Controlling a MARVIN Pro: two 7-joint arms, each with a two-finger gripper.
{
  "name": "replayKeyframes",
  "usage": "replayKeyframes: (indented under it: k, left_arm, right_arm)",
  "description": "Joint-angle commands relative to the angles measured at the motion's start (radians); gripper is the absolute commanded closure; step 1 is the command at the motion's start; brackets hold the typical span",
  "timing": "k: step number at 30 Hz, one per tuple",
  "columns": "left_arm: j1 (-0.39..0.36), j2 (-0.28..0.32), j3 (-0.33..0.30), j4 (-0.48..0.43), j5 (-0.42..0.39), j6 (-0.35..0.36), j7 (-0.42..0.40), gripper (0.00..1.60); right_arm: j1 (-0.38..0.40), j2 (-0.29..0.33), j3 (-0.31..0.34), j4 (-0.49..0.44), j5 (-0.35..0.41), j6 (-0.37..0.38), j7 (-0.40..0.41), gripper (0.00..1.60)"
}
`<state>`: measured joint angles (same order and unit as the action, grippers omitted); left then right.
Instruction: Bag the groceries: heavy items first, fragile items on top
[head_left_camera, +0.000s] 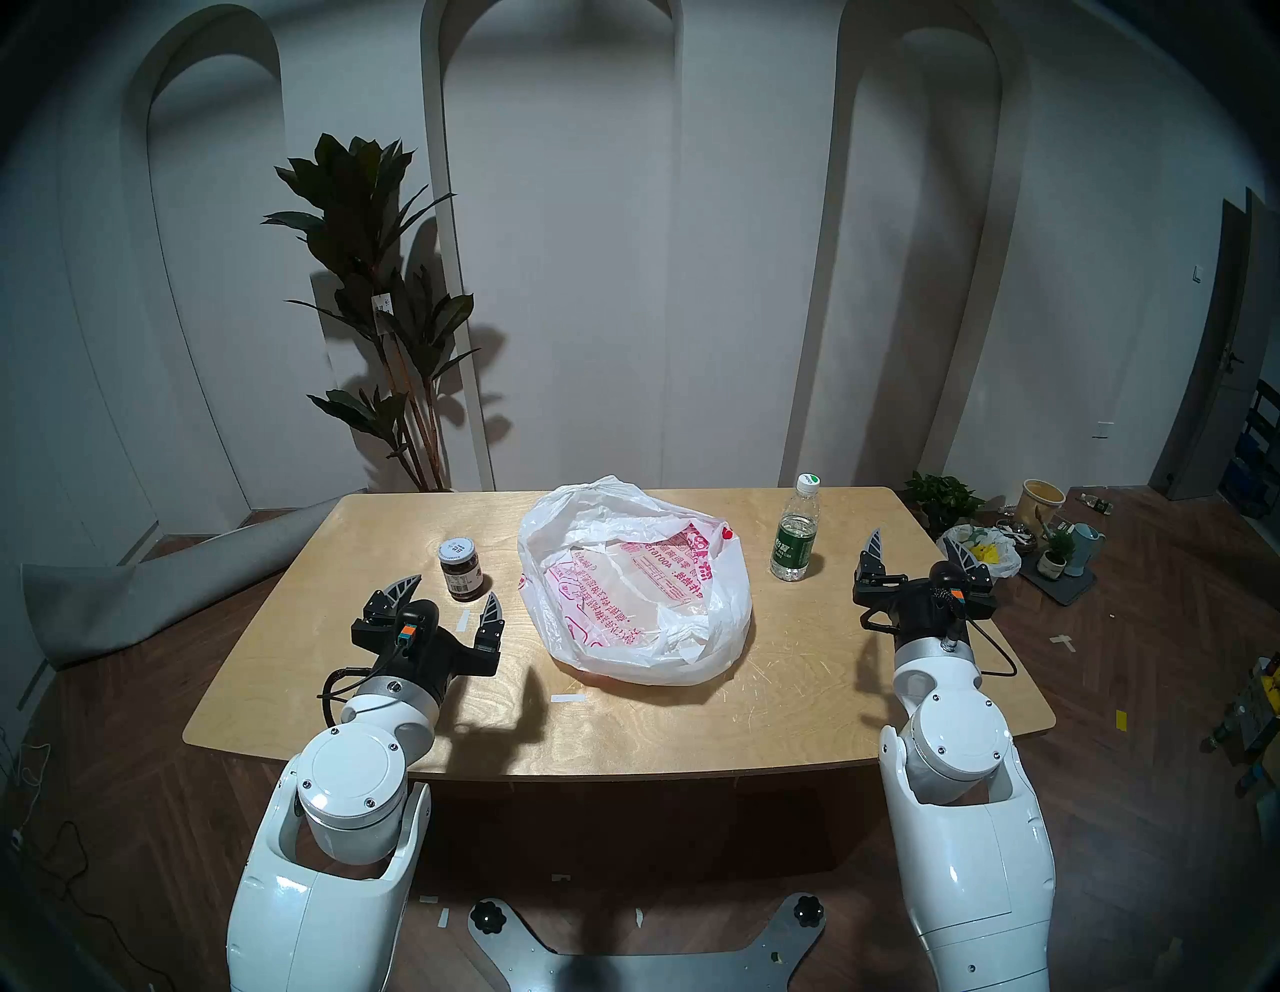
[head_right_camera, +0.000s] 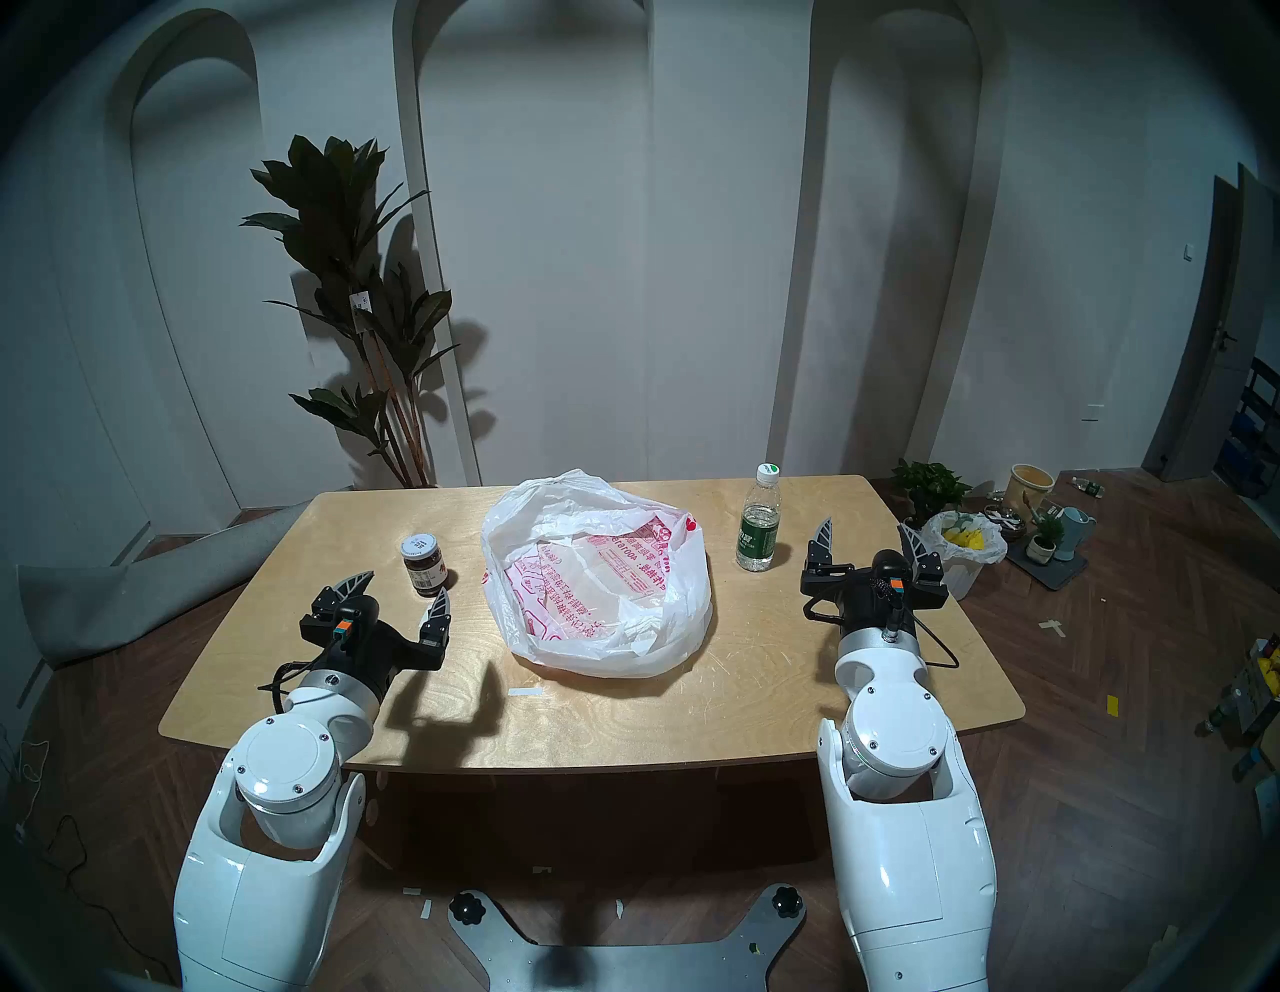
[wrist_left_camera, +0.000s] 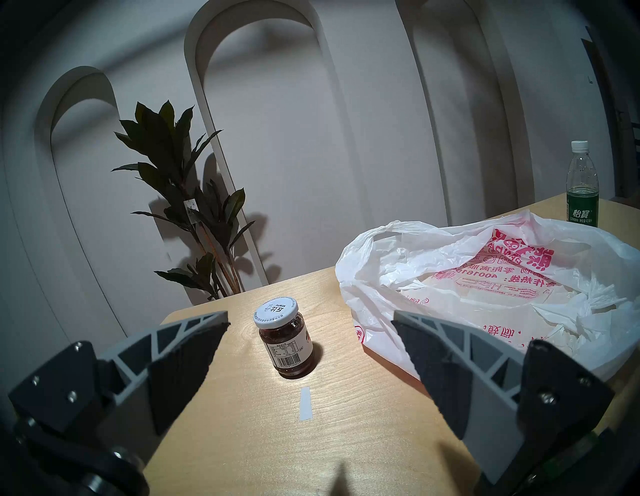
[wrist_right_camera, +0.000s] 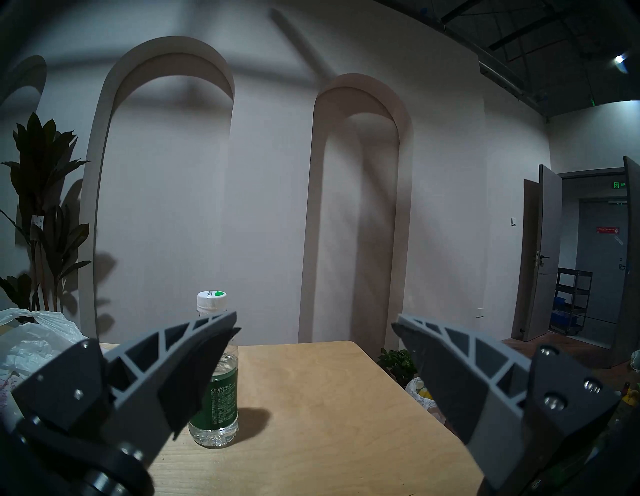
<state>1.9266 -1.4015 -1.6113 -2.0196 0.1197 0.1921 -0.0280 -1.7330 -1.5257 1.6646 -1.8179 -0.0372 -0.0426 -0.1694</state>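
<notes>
Two grippers hover over the near part of the table (head_left_camera: 623, 734), both spread wide and empty. We hold the left gripper (head_left_camera: 449, 599) at 9 o'clock of the bag (head_left_camera: 634, 582) and the right gripper (head_left_camera: 918, 551) at 3 o'clock of it.

The jar (head_left_camera: 462, 568) stands upright just beyond the left fingertips, near the bag's left edge. Risk: glass with a smooth lid may slip or tip if we pinch off-centre.

The bag lies slumped at table centre, mouth loosely open. Risk: thin film may collapse or drag when an item enters, since nothing holds the rim.

The bottle (head_left_camera: 796, 530) stands upright at 2 o'clock of the bag, beyond and left of the right gripper. Risk: it is tall and narrow, so a sideways brush by a finger would likely topple it. It must go in first; loading the jar first would leave glass beneath.
</notes>
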Motion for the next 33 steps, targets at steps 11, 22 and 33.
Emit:
replayKeyframes:
  k: [11,22,33]
  left_arm:
    - [-0.008,0.000,0.001,-0.009,0.000,-0.004,0.000,0.00]
    - [-0.009,0.001,0.001,-0.006,0.000,-0.005,0.001,0.00]
    - [-0.010,0.001,0.001,-0.003,0.000,-0.005,0.001,0.00]
  right_arm:
    - [0.211,0.088,-0.048,0.075,0.007,0.076,0.051,0.00]
    - [0.326,0.083,-0.077,0.206,0.005,0.099,0.051,0.00]
    - [0.424,0.070,-0.108,0.337,-0.004,0.113,0.042,0.00]
